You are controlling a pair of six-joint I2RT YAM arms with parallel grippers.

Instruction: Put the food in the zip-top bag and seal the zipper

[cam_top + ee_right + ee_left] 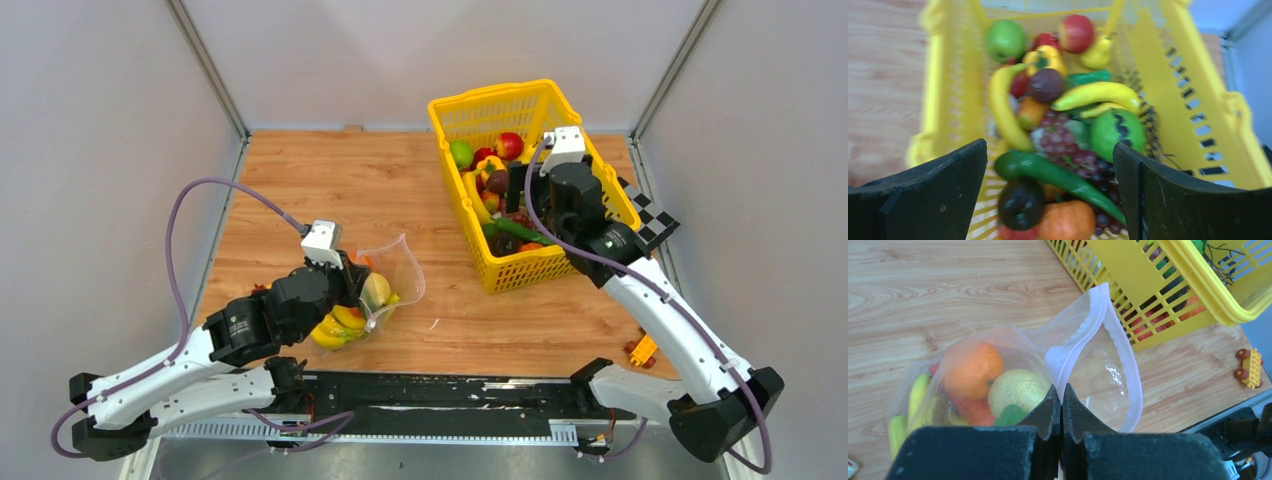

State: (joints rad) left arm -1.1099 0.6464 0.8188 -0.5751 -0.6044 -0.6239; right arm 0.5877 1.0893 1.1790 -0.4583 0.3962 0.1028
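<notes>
2 arms, 2 different jobs. The left fingers [1062, 392] are pinched shut on the rim of the zip-top bag [1098, 360], at the lower left of the overhead view, and hold its mouth up and open toward the yellow basket [478, 112]. The zipper [1134, 370] loops around that mouth, unsealed. Inside the bag sit an orange [973, 367], a pale lemon [1018, 389] and bananas [918, 390].

Over at the upper right, the right fingers [1050, 147] are spread wide with nothing between them, hanging above the basket. Most of the food [1068, 100] is heaped in there, straight ahead of that open gap. Nearest is a green cucumber [1058, 176], its long axis slanting from centre-left down to lower right, almost along the line from 1 finger to the other. A purple grape bunch [1073, 150] lies just above it.

The right arm is plainly the nearer one. My read: the next pick goes straight down, and the cucumber would want a wrist turn so the fingers close across it. The bag waits well apart, across the table [330, 180].
</notes>
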